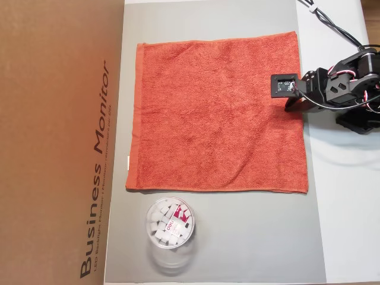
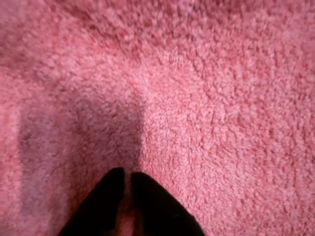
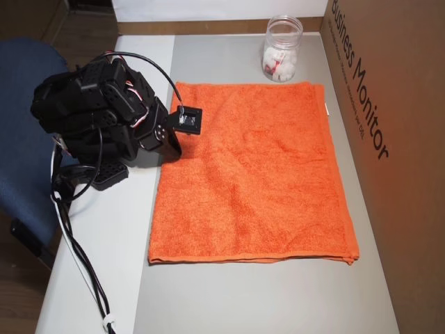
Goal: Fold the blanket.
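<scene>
Both overhead views showed the gripper (image 2: 127, 173) beside its camera; wrist view showed fingertips nearly closed, empty, above the blanket (image 2: 206, 98).

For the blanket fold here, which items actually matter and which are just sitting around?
Part of the job:
- the blanket, spread flat and unfolded on the grey mat
- the gripper, fingertips nearly together over the blanket's edge

Just lying about:
- the clear jar of small white packets beside the blanket
- the cardboard box marked Business Monitor
- the blue chair
</scene>
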Robot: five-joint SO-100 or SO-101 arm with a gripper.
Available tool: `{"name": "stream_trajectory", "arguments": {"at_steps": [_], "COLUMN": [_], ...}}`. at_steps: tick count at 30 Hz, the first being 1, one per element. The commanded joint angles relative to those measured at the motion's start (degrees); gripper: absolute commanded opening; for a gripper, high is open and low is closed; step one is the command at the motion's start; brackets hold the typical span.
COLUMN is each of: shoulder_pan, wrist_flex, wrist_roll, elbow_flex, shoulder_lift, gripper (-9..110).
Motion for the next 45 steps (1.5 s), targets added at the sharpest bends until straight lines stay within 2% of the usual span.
{"name": "stream_trajectory", "arguments": {"at_steps": [1,7,21,34,45], "shoulder_pan": [0.26,0.26,2.37,14.33,29.71], "wrist_flex": [0.09,-0.18,0.44,0.53,0.53], "wrist_roll": [-0.62,-0.62,0.00,0.18,0.44], "elbow_flex": [-3.60,-8.79,-34.28,-46.67,-50.54], "shoulder_lift": [0.26,-5.10,-29.88,-40.17,-41.75], "gripper": [0,0,0,0,0]}}
